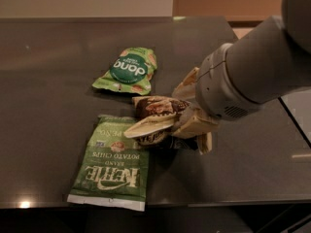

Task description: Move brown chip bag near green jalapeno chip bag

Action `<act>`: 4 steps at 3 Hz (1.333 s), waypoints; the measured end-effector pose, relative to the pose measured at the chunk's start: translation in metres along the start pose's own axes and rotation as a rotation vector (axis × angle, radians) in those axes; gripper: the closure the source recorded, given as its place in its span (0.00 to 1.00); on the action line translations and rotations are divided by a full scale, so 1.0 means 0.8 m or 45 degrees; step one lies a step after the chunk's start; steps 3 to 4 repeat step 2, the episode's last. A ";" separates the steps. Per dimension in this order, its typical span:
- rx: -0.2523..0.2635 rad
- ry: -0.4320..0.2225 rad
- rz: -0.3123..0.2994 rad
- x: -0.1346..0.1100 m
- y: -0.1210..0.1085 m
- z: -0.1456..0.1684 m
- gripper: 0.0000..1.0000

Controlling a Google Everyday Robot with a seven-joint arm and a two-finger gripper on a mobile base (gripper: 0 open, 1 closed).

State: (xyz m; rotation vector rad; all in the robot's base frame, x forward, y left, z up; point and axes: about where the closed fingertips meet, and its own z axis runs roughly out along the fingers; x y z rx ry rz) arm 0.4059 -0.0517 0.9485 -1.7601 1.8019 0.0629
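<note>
The brown chip bag [154, 114], crinkled dark brown with a cream band, is at the right edge of the green jalapeno chip bag [113, 163], its left end overlapping that bag's upper right corner. The green jalapeno bag lies flat on the dark table, "Kettle Brand" lettering upside down to me. My gripper [187, 123] comes in from the right on a thick grey arm [252, 72] and is opening at the brown bag's right end. Whether the bag rests on the table or is still just above it, I cannot tell.
A smaller puffy green pouch [127, 70] with a round dark-green logo lies farther back, above the brown bag. The dark table [53, 106] ends at a front edge near the Kettle bag's bottom and at a right edge behind my arm.
</note>
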 end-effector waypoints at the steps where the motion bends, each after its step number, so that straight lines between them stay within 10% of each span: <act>1: 0.011 -0.001 -0.012 -0.007 0.000 -0.005 0.00; 4: 0.011 -0.001 -0.012 -0.007 0.000 -0.005 0.00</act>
